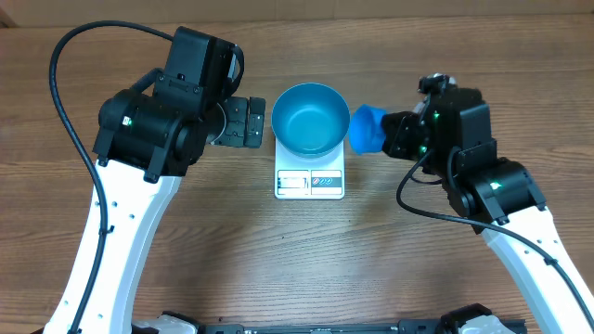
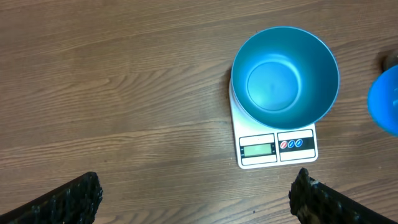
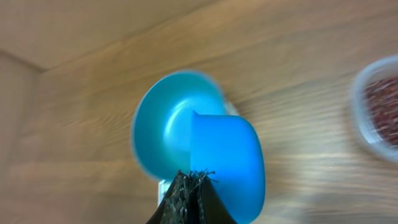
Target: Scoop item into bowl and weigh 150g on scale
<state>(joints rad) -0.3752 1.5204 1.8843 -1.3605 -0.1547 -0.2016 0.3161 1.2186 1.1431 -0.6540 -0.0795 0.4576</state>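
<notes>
Here, scoop (image 1: pixel 368 127) beside bowl (image 1: pixel 309 119) on scale (image 1: pixel 309 182); tub (image 3: pixel 359 106) w/ beans (image 3: pixel 384 107) apart.

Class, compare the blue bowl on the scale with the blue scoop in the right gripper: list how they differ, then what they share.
The bowl rests on the scale; the scoop is held beside it by the right gripper. The bowl is wider than the scoop. The bowl shows an empty inside; the scoop's contents are hidden. Both are blue.
</notes>
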